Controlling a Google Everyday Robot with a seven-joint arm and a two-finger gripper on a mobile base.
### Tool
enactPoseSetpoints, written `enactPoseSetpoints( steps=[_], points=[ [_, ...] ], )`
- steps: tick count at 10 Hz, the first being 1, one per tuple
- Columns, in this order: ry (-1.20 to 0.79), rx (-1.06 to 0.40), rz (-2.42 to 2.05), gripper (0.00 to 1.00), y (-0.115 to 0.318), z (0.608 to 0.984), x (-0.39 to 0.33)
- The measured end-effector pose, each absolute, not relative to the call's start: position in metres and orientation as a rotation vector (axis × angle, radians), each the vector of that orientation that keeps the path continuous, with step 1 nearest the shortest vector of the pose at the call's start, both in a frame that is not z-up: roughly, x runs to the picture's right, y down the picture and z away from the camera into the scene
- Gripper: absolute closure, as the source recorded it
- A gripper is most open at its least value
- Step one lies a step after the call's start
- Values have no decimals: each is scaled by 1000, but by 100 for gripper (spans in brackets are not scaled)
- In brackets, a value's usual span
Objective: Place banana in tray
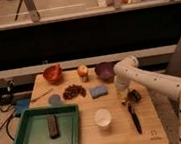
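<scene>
The green tray (33,140) sits at the front left of the wooden table, holding a dark brown bar (52,126). My gripper (123,99) points down at the table on the right, between the blue sponge (99,91) and a small dark object (134,95). Its fingers are shut around the banana (123,102), of which only a pale yellow bit shows at the fingertips, resting on the table. The white arm reaches in from the right edge.
Along the back stand a red bowl (53,72), an apple (82,70) and a purple bowl (104,70). A dark pile of small pieces (74,91), a grey disc (55,99), a wooden stick (41,95), a white cup (103,118) and a black utensil (134,117) also lie on the table.
</scene>
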State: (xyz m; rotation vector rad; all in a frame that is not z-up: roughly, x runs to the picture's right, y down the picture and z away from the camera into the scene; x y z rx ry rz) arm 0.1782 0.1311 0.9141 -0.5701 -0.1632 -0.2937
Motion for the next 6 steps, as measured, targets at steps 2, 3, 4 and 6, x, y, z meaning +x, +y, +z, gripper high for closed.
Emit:
enactPoseSetpoints(
  steps=[2,3,4,6],
  points=[
    [-164,-570,-298,100,130,913,177],
    [-166,-567,-297,100,129,911,176],
    [-169,-554,-291,100,125,904,179],
    [-169,-526,-273,100,110,879,186]
  ],
)
